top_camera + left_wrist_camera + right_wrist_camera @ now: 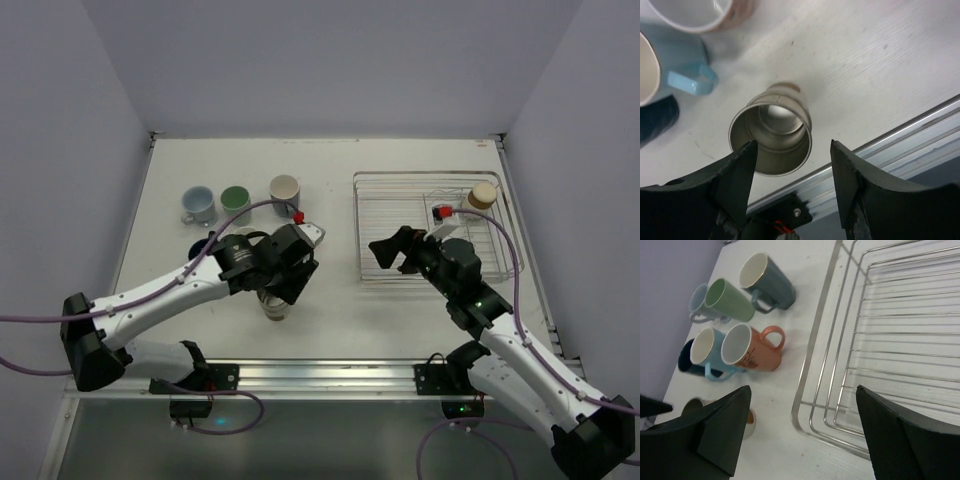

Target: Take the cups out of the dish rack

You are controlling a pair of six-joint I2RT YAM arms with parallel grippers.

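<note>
Pale lavender walls are enclosing a white table (330, 330).

From above, the dish rack (357, 215) is sitting at 3 o'clock. One beige cup (483, 193) is resting in its 2 o'clock corner. At 10 o'clock, a light blue mug (198, 205), a green mug (236, 200) and a grey-white cup (285, 188) are standing in a row on the table. The left arm (160, 290) is reaching over a tumbler (275, 306) near 6 o'clock. The right arm (500, 340) is hovering at the rack's near-left edge.

At the left wrist, the left jaws are spreading wide and gripping nothing. The tumbler is standing upright on the table just beyond their tips, apparently touching neither.

At the right wrist, the right jaws are gaping open and empty above the rack's corner. Bare wire is filling the 3 o'clock side. Several mugs, a salmon-pink mug (752, 350) among them, are clustering on the table at 10 o'clock.

Unloading looks nearly done, and the tumbler's placement appears to be finishing. The beige cup is probably next. That calls for the right arm reaching to the rack's far-right corner, closing its jaws on the cup and lifting it clear of the wire.
</note>
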